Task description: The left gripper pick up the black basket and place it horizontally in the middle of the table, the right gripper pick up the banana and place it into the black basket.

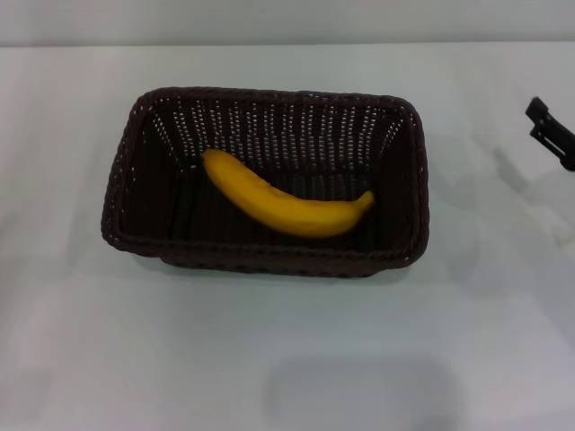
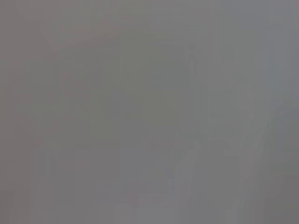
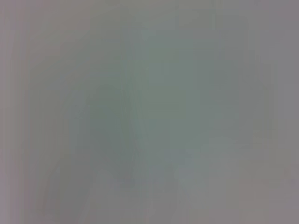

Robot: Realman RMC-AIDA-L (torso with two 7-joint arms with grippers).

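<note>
Basket point(image 1: 269, 260) rests on worktop point(image 1: 135, 359), near centre, long side running left to right. Banana point(image 1: 283, 202) lies inside basket on its floor, slanting from rear left to front right, stem tip toward right wall. Right gripper point(image 1: 550, 131) at far right edge, well apart from basket, level with its rear half. Both wrist views show nothing discernible.

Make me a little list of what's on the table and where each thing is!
basket: black basket, lying lengthwise across the middle of the table
banana: banana, lying inside the basket on its floor
right tool: right gripper, only a black tip shows at the right edge, away from the basket, holding nothing
left tool: not in view
wrist views: show nothing to tell
</note>
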